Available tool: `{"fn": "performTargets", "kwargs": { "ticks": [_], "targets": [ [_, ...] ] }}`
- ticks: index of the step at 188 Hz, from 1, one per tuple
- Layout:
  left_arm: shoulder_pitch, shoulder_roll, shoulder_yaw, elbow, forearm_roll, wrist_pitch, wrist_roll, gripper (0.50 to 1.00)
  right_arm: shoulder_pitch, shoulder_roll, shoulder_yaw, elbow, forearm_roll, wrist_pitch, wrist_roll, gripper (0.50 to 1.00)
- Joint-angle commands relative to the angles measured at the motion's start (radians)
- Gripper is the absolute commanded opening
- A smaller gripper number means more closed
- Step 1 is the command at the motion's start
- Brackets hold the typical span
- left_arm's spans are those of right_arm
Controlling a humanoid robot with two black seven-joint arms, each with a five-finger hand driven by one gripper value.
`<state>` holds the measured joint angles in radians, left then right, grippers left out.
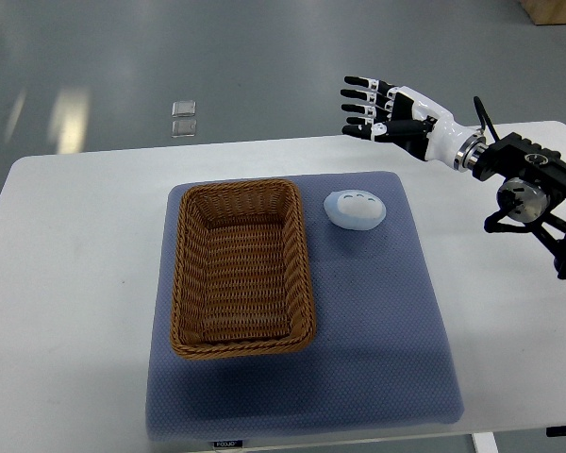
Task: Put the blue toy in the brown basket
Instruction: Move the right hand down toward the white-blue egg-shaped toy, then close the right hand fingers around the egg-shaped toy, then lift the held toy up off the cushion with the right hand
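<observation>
The right hand (382, 110) reaches in from the right edge on a white forearm and a black arm; it hangs over the far edge of the table (66, 264), past the mat's (377, 330) far right corner; its fingers (360, 95) are spread and loosely extended, pointing left, and they grasp nothing; the palm seems to face down and a little toward the camera, though the exact tilt is hard to read.

The toy (356, 209) lies below the hand in the picture, nearer the robot and about straight below the fingertips; it is well apart from the hand, with bare mat and table edge between them; it is a pale blue rounded lump with a few small white oval marks on top, resting flat on the mat.

The basket (242, 267) sits farther left of the hand than the toy does, and nearer the robot; it is a brown woven rectangle, long side running away from the camera, standing upright on the mat; its right rim is just beside the toy without touching it; nothing lies inside it.

The mat is grey-blue and covers the middle of the white table; beyond the table, on the grey floor far left of the hand, lies a small clear square thing (183, 119), too small to identify.
</observation>
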<state>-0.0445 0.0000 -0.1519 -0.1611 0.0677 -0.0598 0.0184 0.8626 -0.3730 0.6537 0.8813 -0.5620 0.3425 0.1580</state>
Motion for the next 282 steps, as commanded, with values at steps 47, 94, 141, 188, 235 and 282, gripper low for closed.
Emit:
{"fn": "performTargets", "kwargs": {
  "ticks": [47, 94, 141, 188, 235, 282],
  "targets": [
    [0.000, 0.000, 0.000, -0.001, 0.000, 0.000, 0.000, 1.000, 0.444, -0.070, -0.583, 0.079, -0.466, 0.082, -0.057, 0.911],
    [0.000, 0.000, 0.002, -0.001, 0.000, 0.000, 0.000, 1.000, 0.495, -0.041, -0.730, 0.087, -0.466, 0.021, -0.153, 0.907],
    [0.000, 0.000, 0.002, 0.000, 0.000, -0.002, 0.000, 1.000, 0.414, -0.023, -0.726, 0.080, -0.457, -0.060, -0.163, 0.905],
    [0.000, 0.000, 0.000, 0.000, 0.000, -0.002, 0.000, 1.000, 0.337, 0.026, -0.721, 0.013, -0.460, -0.175, -0.163, 0.903],
    [0.000, 0.000, 0.000, -0.001, 0.000, -0.002, 0.000, 1.000, 0.296, 0.037, -0.723, -0.016, -0.461, -0.198, -0.161, 0.903],
    [0.000, 0.000, 0.000, -0.001, 0.000, -0.002, 0.000, 1.000, 0.266, 0.046, -0.729, -0.036, -0.470, -0.235, -0.153, 0.766]
  ]
}}
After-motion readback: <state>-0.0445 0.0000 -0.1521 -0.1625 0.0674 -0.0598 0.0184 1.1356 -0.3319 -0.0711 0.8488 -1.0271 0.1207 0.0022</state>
